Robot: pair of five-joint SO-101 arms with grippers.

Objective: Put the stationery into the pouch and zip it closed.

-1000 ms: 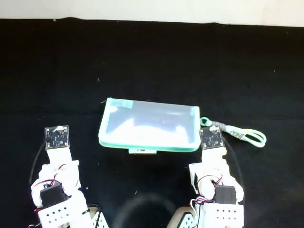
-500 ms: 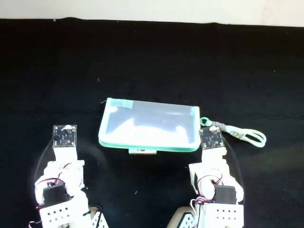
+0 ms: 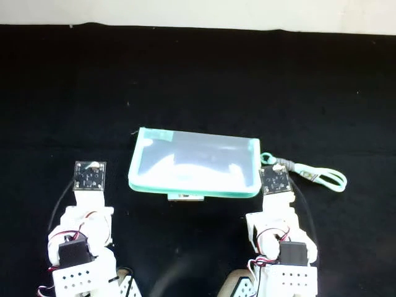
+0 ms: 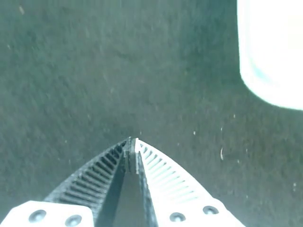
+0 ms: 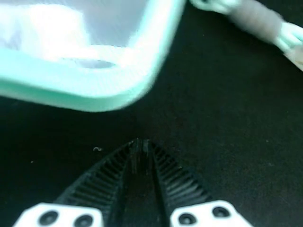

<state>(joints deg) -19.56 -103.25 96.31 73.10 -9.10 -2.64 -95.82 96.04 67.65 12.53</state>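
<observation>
1. Black cloth point(image 3: 198, 86) covers the table right up to a pale wall strip point(image 3: 198, 12) along the far edge.
2. Change noted: over the last second the left arm point(image 3: 83, 229) has shifted sideways toward the pouch point(image 3: 195, 164). It now stands just beside the pouch's left end, not touching it. The right arm point(image 3: 278, 229), the pouch and the strap point(image 3: 312, 175) have not moved.
3. The left gripper point(image 4: 131, 142) has its jaws closed tip to tip with nothing between them. It sits over bare cloth, with a corner of the pouch nearby.
4. The right gripper point(image 5: 140, 143) likewise has its jaws together and is empty. It sits just short of the pouch's near right corner, with the strap lying beyond.
5. The pouch lies flat at mid-table between the two arms. It is translucent with mint-green trim, and the strap trails from its right end. Glare hides whatever is inside.
6. A small pale item point(image 3: 185, 197) protrudes from under the pouch's near edge; what it is cannot be determined.
7. Judgement: no loose stationery lies on the cloth, so loading looks complete. The left arm's approach suggests it will brace or grip the pouch for the zip. Whether the zip is fully closed cannot be confirmed.
</observation>
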